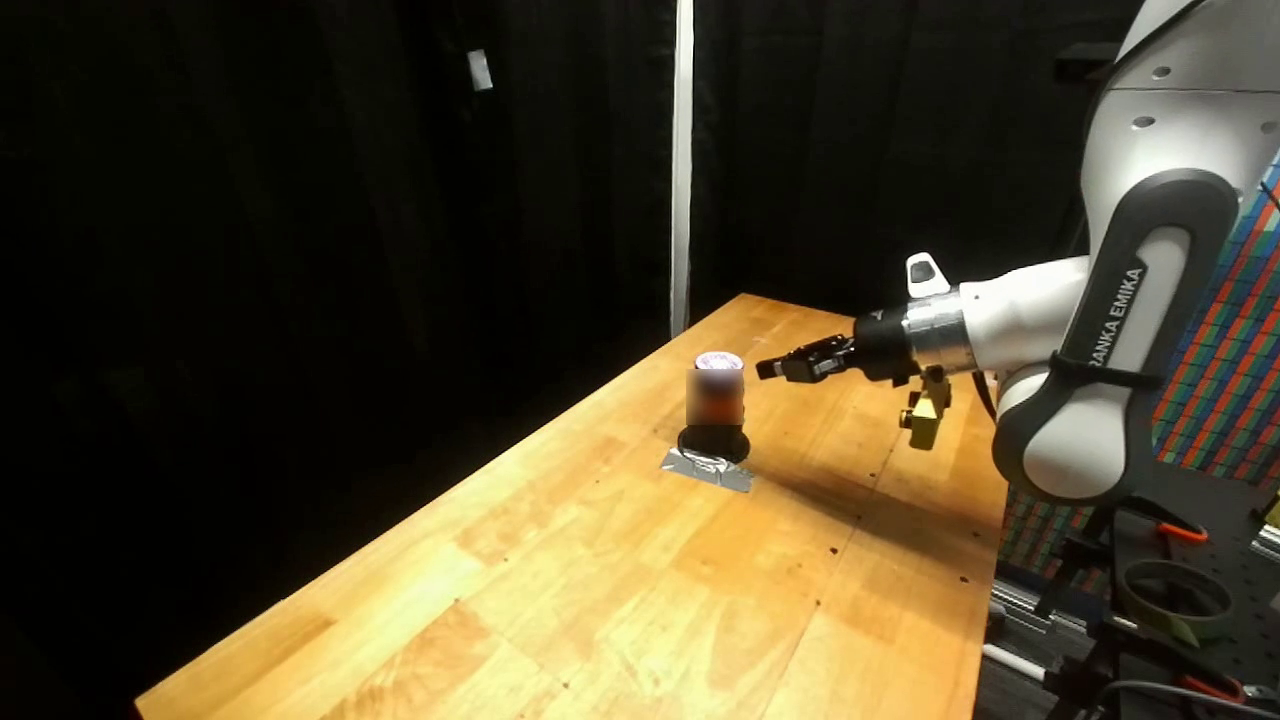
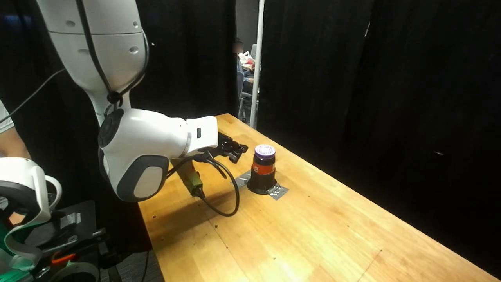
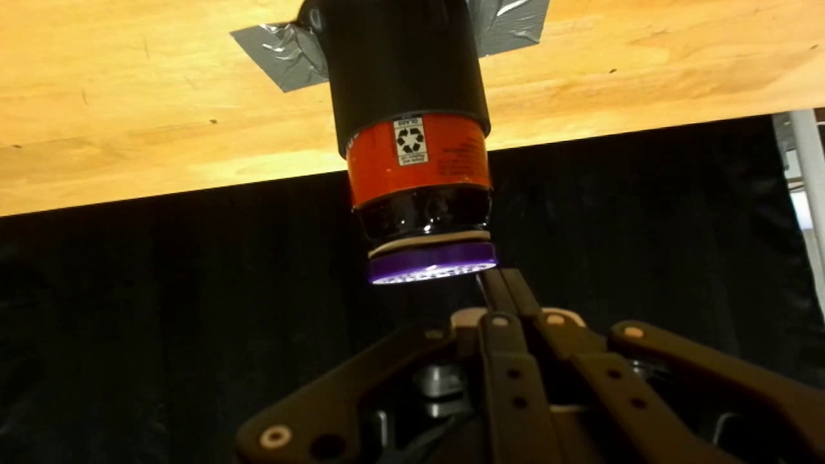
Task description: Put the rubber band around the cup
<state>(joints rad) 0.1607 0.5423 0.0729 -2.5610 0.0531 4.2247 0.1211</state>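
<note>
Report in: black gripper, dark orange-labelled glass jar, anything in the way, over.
Gripper shut, apart from jar. Tan rubber band across jar's visible side, just under round purple lid. Lid close to gripper, possibly in the way.

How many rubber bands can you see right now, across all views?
1. In the wrist view, what looks like a tan rubber band crosses the visible side of the jar, just below its purple lid. Others could be hidden behind the jar.
</note>
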